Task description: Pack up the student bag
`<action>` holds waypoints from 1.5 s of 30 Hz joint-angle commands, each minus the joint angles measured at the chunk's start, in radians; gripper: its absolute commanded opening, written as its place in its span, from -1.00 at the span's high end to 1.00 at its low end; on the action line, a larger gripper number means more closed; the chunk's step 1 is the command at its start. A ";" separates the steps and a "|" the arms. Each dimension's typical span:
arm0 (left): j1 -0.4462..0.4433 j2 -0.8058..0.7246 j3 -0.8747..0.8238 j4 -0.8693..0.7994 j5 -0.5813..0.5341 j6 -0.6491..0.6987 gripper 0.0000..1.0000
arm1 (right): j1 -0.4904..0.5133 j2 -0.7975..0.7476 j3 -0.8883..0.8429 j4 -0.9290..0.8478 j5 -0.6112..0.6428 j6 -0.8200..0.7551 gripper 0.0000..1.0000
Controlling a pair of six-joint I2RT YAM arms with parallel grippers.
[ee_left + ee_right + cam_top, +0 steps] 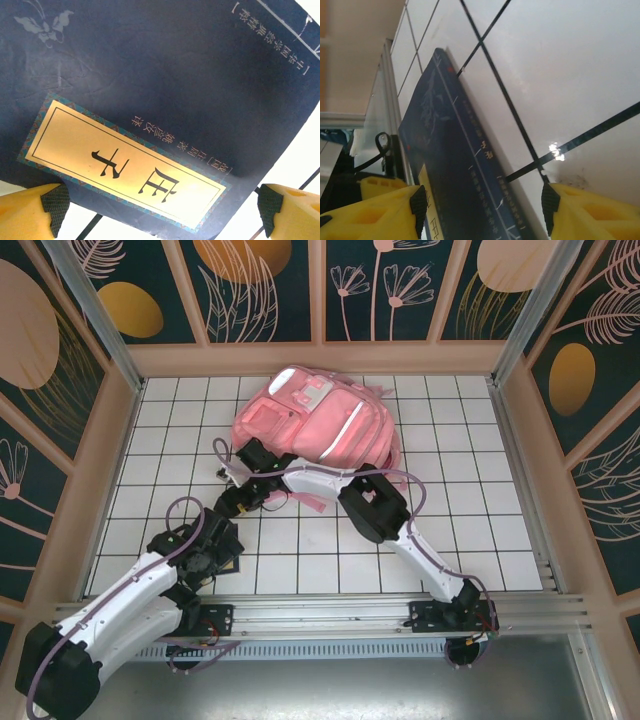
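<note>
The student bag (315,425) lies flat at the back middle of the tiled table, a large pink backpack with a pale stripe. In front of it both arms meet low over a dark blue book (165,85) with a gold title label (125,165). My left gripper (160,212) hangs open just above the book, its yellow fingers (30,210) wide apart on either side of the cover's near edge. My right gripper (482,210) is open too and straddles the book (455,165) where it lies on the tiles, with a gap at its right pad. From above, the right gripper (240,500) sits just beyond the left gripper (222,552).
A pink strap (312,502) trails from the bag toward the right arm's elbow (370,502). Wooden walls (110,460) close in the table on three sides, and a metal rail (330,608) runs along the near edge. White tiles (470,500) lie bare to the right.
</note>
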 commanded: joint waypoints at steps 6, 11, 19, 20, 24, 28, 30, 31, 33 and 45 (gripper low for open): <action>0.003 0.028 -0.042 0.142 0.046 0.116 -0.97 | 0.026 -0.031 -0.169 -0.017 -0.221 0.033 -0.27; 0.002 0.021 -0.060 0.207 0.136 0.175 -0.93 | -0.005 -0.125 -0.333 0.185 -0.301 0.152 -0.23; -0.025 0.132 -0.033 0.369 0.222 0.236 -0.91 | -0.029 -0.283 -0.570 0.306 -0.283 0.204 -0.22; -0.035 0.159 -0.022 0.389 0.228 0.241 -0.91 | -0.029 -0.295 -0.596 0.318 -0.279 0.208 -0.22; -0.085 0.264 0.031 0.450 0.248 0.276 -0.91 | -0.043 -0.357 -0.722 0.341 -0.203 0.222 -0.18; -0.097 0.284 0.071 0.416 0.210 0.293 -0.93 | -0.080 -0.435 -0.836 0.325 -0.123 0.207 -0.16; -0.097 0.253 0.065 0.387 0.178 0.282 -0.95 | -0.088 -0.467 -0.844 0.251 -0.043 0.168 -0.14; -0.097 0.232 0.057 0.371 0.167 0.274 -0.96 | -0.087 -0.482 -0.835 0.207 0.002 0.145 -0.14; -0.098 0.184 0.045 0.328 0.135 0.248 -0.97 | -0.083 -0.508 -0.810 0.142 0.097 0.122 -0.15; -0.094 -0.093 -0.001 0.136 0.010 0.008 -0.95 | -0.079 -0.432 -0.540 -0.019 0.262 0.113 -0.22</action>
